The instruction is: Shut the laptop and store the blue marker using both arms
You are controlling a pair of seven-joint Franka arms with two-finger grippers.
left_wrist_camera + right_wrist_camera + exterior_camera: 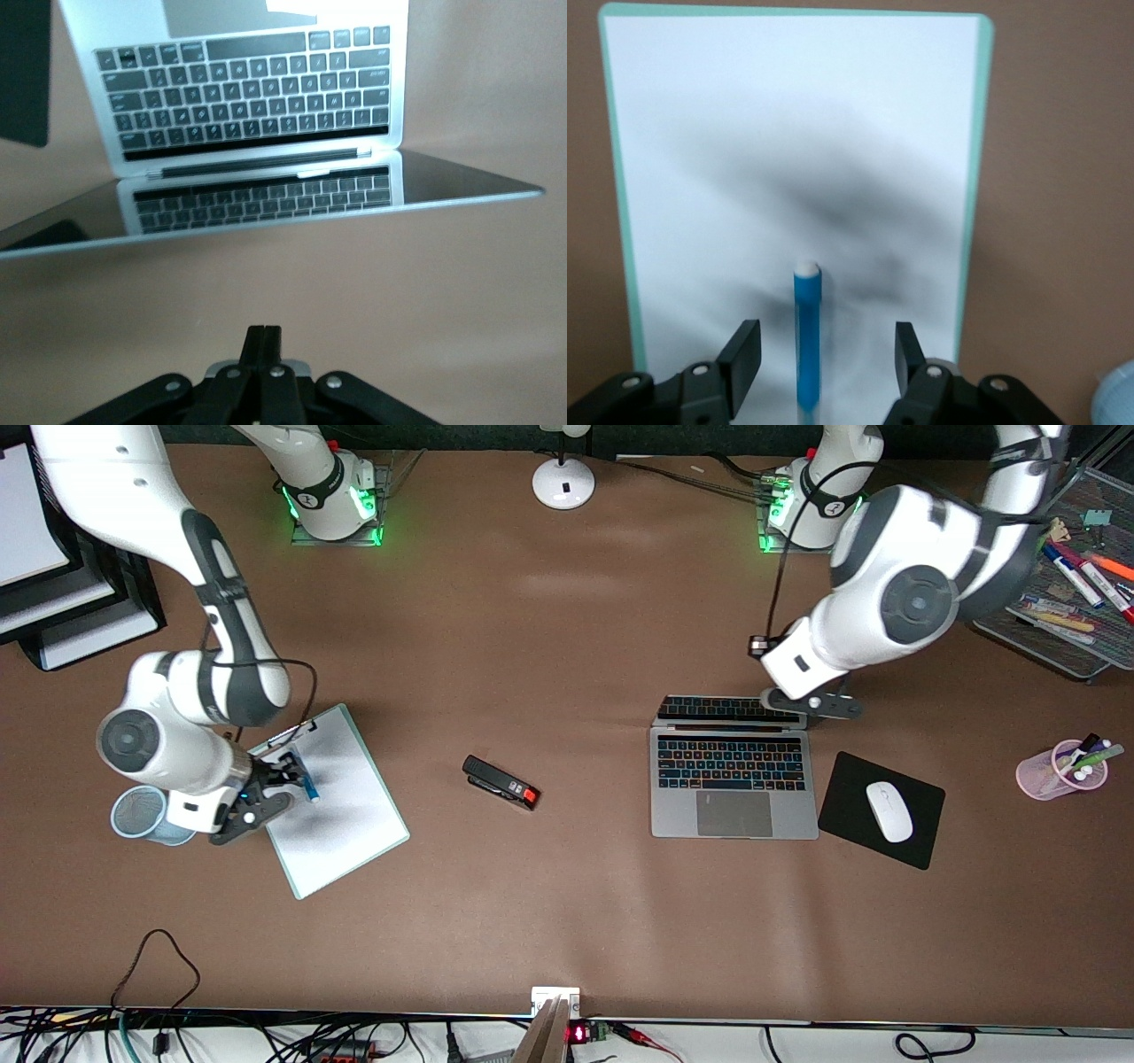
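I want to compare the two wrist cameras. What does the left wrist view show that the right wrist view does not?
Only the left wrist view shows the laptop, its lid low and reflecting the keys, with the left gripper shut above the lid's edge.

Only the right wrist view shows the blue marker lying on the clipboard, between the open fingers of the right gripper.

Both show the brown table.

No text, brand or number could be read: the laptop's key legends were too small to make out, and the clipboard's sheet was blank.
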